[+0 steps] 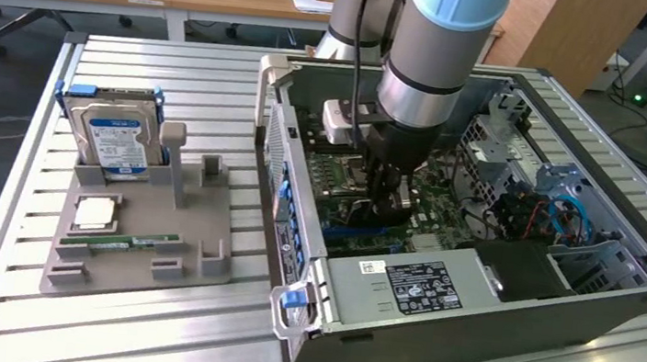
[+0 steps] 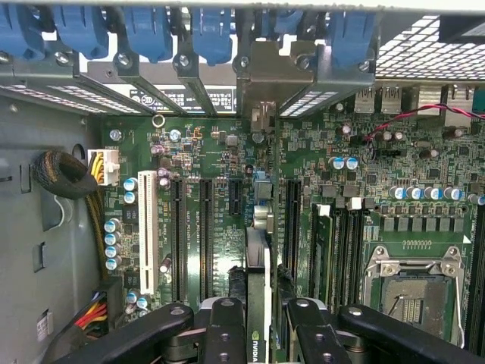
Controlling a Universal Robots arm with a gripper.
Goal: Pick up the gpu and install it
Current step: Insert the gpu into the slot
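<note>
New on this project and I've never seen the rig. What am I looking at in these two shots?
It is one robot arm with a gripper at its tip, reaching into an open PC case that lies on a slatted metal table.

The exterior view comes from a camera off the arm. The wrist view comes from a camera on the wrist, looking past the gripper at the motherboard.

Beside the case, towards the exterior view's left, a grey tray holds a hard drive standing upright, a memory stick lying flat and a square chip.

The gripper is shut on the gpu, seen edge-on between its fingers, over the motherboard's slots. I cannot tell whether it is seated.
</note>
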